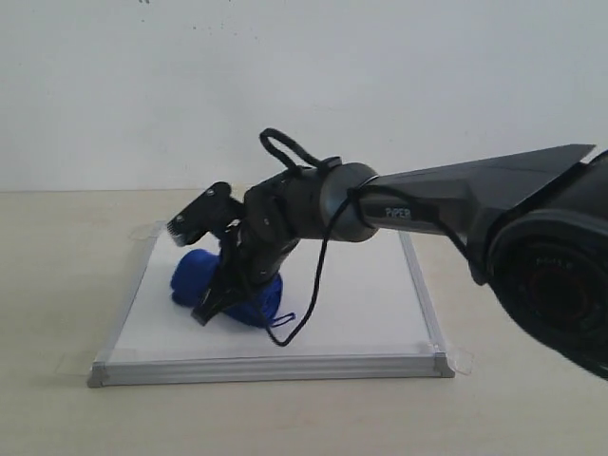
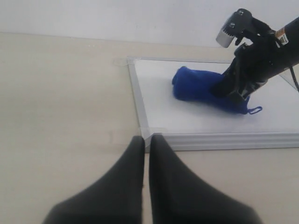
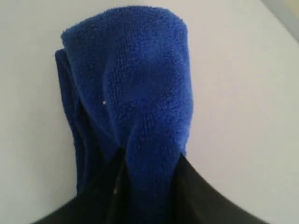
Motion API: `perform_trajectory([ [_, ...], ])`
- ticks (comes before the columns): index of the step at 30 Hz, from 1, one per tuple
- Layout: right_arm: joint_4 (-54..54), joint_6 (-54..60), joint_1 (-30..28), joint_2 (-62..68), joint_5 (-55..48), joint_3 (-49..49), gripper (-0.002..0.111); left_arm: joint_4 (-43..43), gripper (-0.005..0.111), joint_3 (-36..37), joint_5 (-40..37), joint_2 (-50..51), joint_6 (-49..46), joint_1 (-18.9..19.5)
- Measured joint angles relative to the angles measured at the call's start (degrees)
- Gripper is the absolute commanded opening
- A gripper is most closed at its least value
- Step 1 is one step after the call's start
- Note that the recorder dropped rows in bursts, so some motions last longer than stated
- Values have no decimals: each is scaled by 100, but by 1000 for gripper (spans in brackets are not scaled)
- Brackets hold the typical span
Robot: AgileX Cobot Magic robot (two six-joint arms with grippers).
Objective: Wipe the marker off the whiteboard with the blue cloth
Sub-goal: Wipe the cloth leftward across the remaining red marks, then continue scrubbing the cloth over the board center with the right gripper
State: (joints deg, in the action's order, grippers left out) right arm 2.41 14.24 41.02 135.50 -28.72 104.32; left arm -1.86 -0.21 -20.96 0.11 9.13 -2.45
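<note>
While R end effector [image 1: 218,295] pinches blue cloth [image 1: 195,271] on whiteboard [image 1: 361,306] | L end effector [image 2: 146,139] closed nr corner

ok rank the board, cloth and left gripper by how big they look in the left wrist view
1. board and left gripper: similar in frame; the gripper only looks big by sitting at the lens, so no ranking.
2. cloth, clearly smallest.

We get soft, even, fairly bright light in every view, with no glare. Below the right claw [image 1: 211,306] the cloth [image 1: 195,273] casts only a faint shadow on the board [image 1: 361,306]. In its own wrist view that claw, nearest the lens, blurs to dark shapes, as does the left claw [image 2: 146,141]. The exterior view is grainy.
</note>
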Motion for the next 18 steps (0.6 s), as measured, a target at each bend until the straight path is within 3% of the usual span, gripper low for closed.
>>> perform_trajectory([
  [5, -241, 433, 160, 10, -236, 188, 0, 0, 4, 0, 0, 0, 0, 0],
  [11, 1986, -1653, -513, 21, -1227, 399, 0, 0, 4, 0, 0, 0, 0, 0],
  [14, 2372, -2071, -646, 21, -1573, 399, 0, 0, 4, 0, 0, 0, 0, 0],
  [18, 916, -1137, -283, 21, -946, 399, 0, 0, 4, 0, 0, 0, 0, 0],
])
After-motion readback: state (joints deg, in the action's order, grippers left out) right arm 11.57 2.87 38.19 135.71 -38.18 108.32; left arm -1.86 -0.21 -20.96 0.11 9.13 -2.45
